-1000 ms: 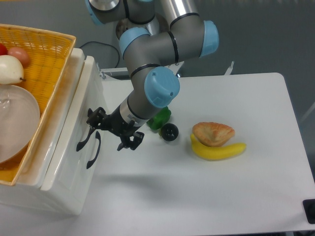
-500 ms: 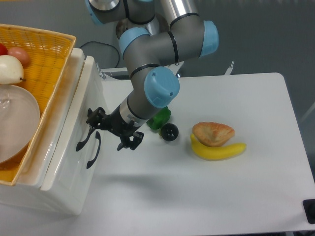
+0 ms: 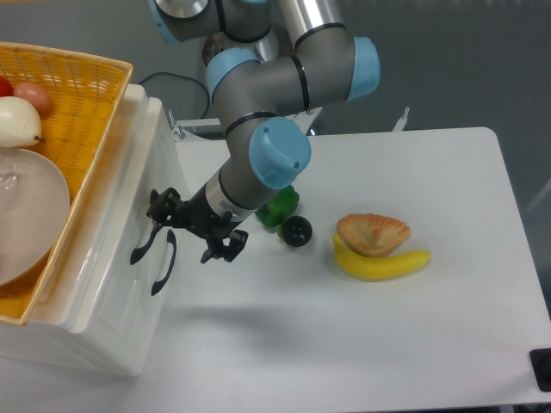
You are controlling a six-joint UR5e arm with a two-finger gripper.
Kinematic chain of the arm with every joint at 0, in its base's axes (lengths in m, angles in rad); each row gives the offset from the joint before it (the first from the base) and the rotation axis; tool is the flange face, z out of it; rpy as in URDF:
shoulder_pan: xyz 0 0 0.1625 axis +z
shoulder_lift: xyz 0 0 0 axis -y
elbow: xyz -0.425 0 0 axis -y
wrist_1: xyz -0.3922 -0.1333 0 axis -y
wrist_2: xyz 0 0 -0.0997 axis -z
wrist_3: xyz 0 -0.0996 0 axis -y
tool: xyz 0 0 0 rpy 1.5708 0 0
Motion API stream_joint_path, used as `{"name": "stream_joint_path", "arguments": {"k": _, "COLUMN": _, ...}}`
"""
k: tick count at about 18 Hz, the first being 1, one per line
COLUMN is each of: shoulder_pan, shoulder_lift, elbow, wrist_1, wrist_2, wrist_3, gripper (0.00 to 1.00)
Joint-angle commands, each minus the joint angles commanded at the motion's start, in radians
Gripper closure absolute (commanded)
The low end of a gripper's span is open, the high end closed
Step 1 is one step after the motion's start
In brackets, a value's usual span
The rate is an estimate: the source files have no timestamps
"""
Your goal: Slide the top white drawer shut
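The top white drawer (image 3: 129, 194) is the upper front panel of the white unit at the left, with its black arched handle (image 3: 142, 245) low on the panel. It stands only slightly out from the unit's top edge. My gripper (image 3: 191, 229) is open, right against the drawer front beside the handle, with nothing between its fingers. One fingertip (image 3: 159, 206) touches the panel near the handle; the other (image 3: 224, 250) hangs over the table. The lower drawer's handle (image 3: 164, 268) sits just below.
A yellow woven basket (image 3: 82, 112) with a plate (image 3: 26, 215) and fruit rests on the unit. On the table lie a green pepper (image 3: 281, 205), a black ball (image 3: 297, 231), a pastry (image 3: 372, 233) and a banana (image 3: 383, 265). A dark object (image 3: 542, 368) sits at the bottom right corner.
My gripper has shifted slightly left, and the top drawer front has moved a little left with it, narrowing the gap at the unit's top edge.
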Motion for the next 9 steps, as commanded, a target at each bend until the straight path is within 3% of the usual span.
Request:
{"name": "stream_joint_path", "arguments": {"k": 7, "shoulder_pan": 0.067, "shoulder_lift": -0.011, "elbow": 0.049, "wrist_1": 0.028, "wrist_2": 0.009, "wrist_3": 0.020, "gripper": 0.00}}
{"name": "stream_joint_path", "arguments": {"k": 9, "shoulder_pan": 0.097, "shoulder_lift": -0.011, "elbow": 0.051, "wrist_1": 0.046, "wrist_2": 0.011, "wrist_3": 0.105, "gripper": 0.00}}
